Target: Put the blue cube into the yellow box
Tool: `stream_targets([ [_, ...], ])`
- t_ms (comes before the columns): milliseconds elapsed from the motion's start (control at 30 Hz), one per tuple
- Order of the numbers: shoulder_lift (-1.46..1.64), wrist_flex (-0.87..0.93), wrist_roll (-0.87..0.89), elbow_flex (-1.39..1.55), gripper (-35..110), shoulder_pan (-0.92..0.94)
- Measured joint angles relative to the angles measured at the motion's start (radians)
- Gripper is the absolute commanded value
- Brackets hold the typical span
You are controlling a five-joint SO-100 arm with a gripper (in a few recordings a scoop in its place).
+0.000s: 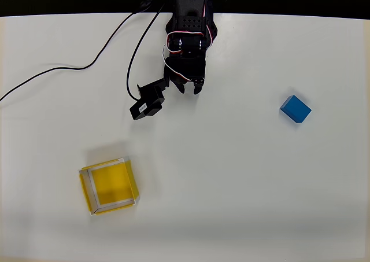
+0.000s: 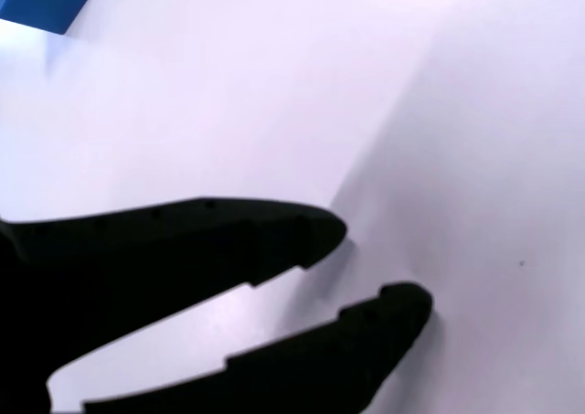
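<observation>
The blue cube (image 1: pixel 295 109) lies alone on the white table at the right; in the wrist view its corner (image 2: pixel 46 0) shows at the top left. The yellow box (image 1: pixel 108 185), a shallow open tray with a pale rim, sits at the lower left, nothing inside it. My black gripper (image 1: pixel 189 89) hangs near the top middle of the table, well left of the cube and up and to the right of the box. In the wrist view my gripper (image 2: pixel 379 268) has its fingers apart, open, with only bare table between them.
A black boxy part (image 1: pixel 147 102) of the arm sticks out to the left of the gripper. A black cable (image 1: pixel 69 68) trails across the upper left of the white table (image 1: pixel 231 187). The table's far edge runs along the top.
</observation>
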Motion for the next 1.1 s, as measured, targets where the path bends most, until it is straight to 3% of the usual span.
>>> stream_targets([
  [367, 0.0, 0.0, -0.005, 0.0, 12, -0.018],
  [600, -0.069, -0.023, -0.057, -0.04, 25, -0.029],
  [1100, -0.842, -0.135, 0.089, -0.85, 47, -0.337],
])
